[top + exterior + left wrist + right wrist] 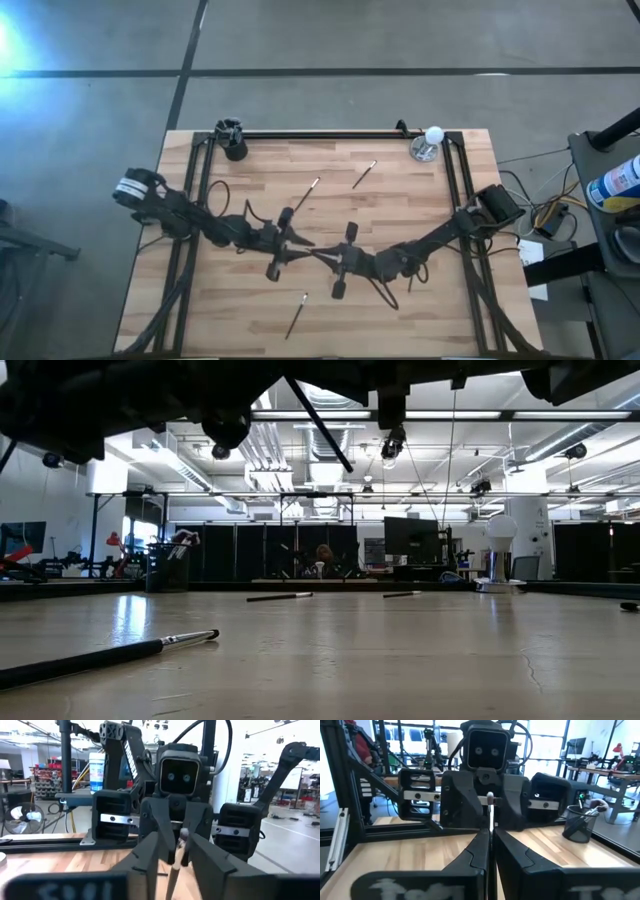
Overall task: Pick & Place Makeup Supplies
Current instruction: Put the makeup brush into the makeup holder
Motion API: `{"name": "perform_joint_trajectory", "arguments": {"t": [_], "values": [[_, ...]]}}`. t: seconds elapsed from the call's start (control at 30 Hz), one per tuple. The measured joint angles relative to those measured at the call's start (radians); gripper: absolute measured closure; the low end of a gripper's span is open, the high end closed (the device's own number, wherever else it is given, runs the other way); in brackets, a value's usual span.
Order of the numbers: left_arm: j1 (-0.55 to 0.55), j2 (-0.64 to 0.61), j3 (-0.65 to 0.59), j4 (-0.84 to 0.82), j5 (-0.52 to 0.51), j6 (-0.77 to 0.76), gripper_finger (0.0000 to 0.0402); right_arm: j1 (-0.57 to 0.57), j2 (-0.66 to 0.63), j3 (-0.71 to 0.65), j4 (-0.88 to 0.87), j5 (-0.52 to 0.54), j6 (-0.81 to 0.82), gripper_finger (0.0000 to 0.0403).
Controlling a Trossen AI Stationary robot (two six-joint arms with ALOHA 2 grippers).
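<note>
Above the middle of the table my two grippers face each other. My right gripper (326, 258) is shut on a thin dark makeup brush (490, 815) with a small pale tip. That tip reaches between the open fingers of my left gripper (303, 243), which stand on either side of the brush (176, 862); I see no touch. Three more brushes lie flat on the wood: one at the near middle (296, 315) and two farther back (307, 192) (364, 174). My right gripper pinches the brush's dark handle (491, 836) between its two fingers. The fingers come level from the table's right side. The brush sticks out past the fingertips toward my left gripper, tilted (320, 425) and lifted clear of the table.
A small black cup (232, 140) with brushes in it stands at the far left corner. A white ball on a silver base (430, 142) stands at the far right. A black frame rail (320, 134) runs along the far edge, with posts down both sides.
</note>
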State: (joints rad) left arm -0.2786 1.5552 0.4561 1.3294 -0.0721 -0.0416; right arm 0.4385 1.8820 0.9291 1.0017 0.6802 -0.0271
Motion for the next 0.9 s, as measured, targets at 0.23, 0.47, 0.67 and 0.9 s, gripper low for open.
{"name": "perform_joint_trajectory", "arguments": {"t": [0.23, 0.47, 0.67, 0.9], "values": [[0.0, -0.021, 0.0, -0.01, -0.019, 0.0, 0.0391, 0.0, 0.0, 0.0, 0.0, 0.002, 0.003, 0.038], [0.0, -0.118, -0.002, -0.15, -0.142, -0.001, 0.0398, -0.001, 0.0, 0.0, -0.013, 0.069, 0.025, 0.035], [0.01, -0.294, -0.002, -0.36, -0.32, 0.03, 0.04, 0.0, 0.0, 0.0, -0.106, 0.106, 0.076, 0.0303], [0.068, -0.533, -0.002, -0.705, -0.525, 0.0, 0.0401, 0.001, 0.0, 0.0, -0.259, 0.105, 0.108, 0.0298]]}}
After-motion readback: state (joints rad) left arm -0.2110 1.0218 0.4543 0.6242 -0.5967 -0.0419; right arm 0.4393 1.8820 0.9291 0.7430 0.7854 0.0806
